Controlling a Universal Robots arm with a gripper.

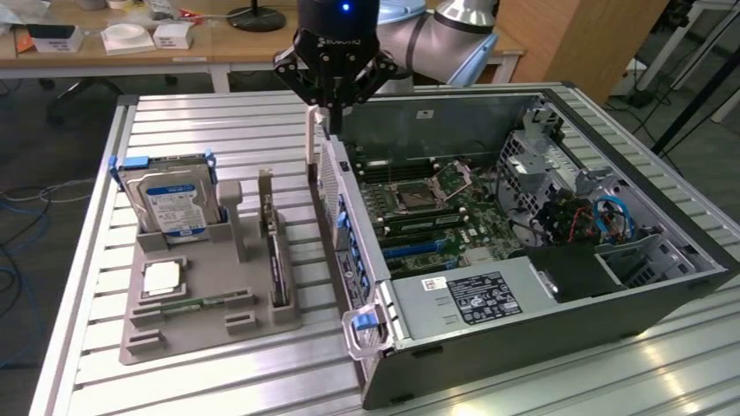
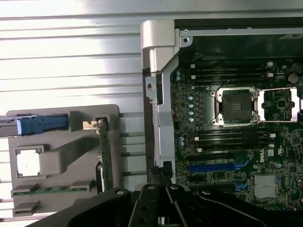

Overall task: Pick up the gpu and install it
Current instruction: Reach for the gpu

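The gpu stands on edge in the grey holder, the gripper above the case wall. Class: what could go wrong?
The gripper hangs close over the case wall; descending there could strike it. The gpu sits in a narrow slot of the holder, so a skewed grasp may jam it.

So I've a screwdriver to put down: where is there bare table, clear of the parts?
Bare slatted table lies beyond the hard drive, toward the far edge, and in front of the grey parts tray, at the near edge. The strip between the tray and the computer case is narrow, and the gpu stands at that side.
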